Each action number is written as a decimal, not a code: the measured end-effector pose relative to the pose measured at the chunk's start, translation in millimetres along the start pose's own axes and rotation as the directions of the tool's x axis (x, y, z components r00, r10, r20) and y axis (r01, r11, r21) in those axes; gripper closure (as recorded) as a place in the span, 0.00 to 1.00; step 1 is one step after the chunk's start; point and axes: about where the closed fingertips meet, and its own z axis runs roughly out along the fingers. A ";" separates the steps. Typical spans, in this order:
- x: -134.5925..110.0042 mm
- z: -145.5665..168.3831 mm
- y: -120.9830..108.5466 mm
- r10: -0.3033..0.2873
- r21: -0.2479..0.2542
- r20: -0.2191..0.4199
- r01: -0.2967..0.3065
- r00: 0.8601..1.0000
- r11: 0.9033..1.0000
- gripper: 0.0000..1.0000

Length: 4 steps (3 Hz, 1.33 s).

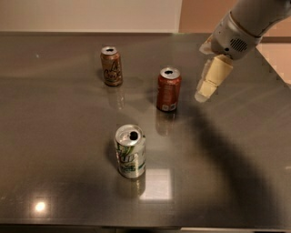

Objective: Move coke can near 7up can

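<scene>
1. Dark and glossy, the counter (pixel 50 136) fills the single camera view, with a pale wall (pixel 91 13) behind its far edge and a bright patch of reflected light near the front.
2. Three drink cans stand upright on it, well apart. The coke can (pixel 168 89) is near the middle, the 7up can (pixel 130 151) sits nearer the camera and a little to its left, and a tan-brown can (pixel 111 66) with dark script is at the back left.
3. The tool (pixel 207 88) hangs at the upper right on the end of the grey-white arm (pixel 236 34). It points down, just beside the coke can on the can's right, and is apart from it.
4. The tool has hold of nothing and touches nothing, neither can nor counter. How far open it stands cannot be told from this angle.
5. Judged from this layout, the step in hand is the approach to the coke can. No grasp has been made, and the can is not yet near the 7up can.
6. The next move likely calls for bringing the tool over and around the coke can's body, closing on it squarely so that it does not tip, then carrying it toward the camera and setting it down close to the 7up can without knocking that can.
</scene>
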 end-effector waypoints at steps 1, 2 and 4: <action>-16.3 21.6 -5.8 -0.018 -0.037 0.025 0.018 1.000 0.999 0.00; -29.4 38.5 -10.1 -0.043 -0.053 0.039 0.045 0.998 0.998 0.00; -48.1 63.1 -18.6 -0.060 -0.050 0.064 0.064 0.996 0.997 0.00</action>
